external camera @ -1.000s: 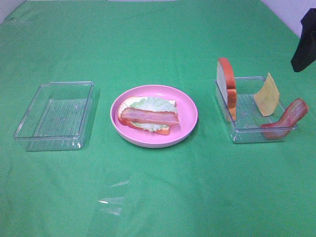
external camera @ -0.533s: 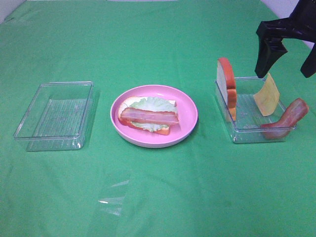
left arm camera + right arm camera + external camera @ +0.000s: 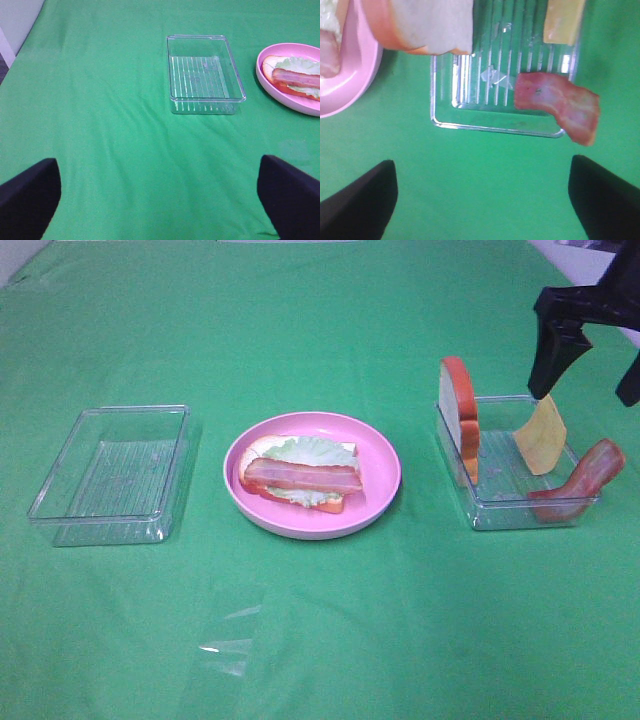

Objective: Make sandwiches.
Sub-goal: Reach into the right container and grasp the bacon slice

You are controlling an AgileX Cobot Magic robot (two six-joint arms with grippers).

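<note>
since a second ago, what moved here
The black right hand swung in from the right edge and hangs open over the clear rectangular plastic tray, near the yellow cheese square, holding nothing. The stack on the round pink plate, upright bread slice and red-brown bacon strip stayed put.

We are viewing a clear tray (image 3: 206, 75) resting on the green cloth (image 3: 100, 110). Near the tray, a pink plate (image 3: 280, 97) is carrying a bread slice (image 3: 270, 63), lettuce (image 3: 300, 64) and a bacon strip (image 3: 297, 77). The left gripper (image 3: 157, 170) is hovering well apart from the tray, jaws spread wide.
</note>
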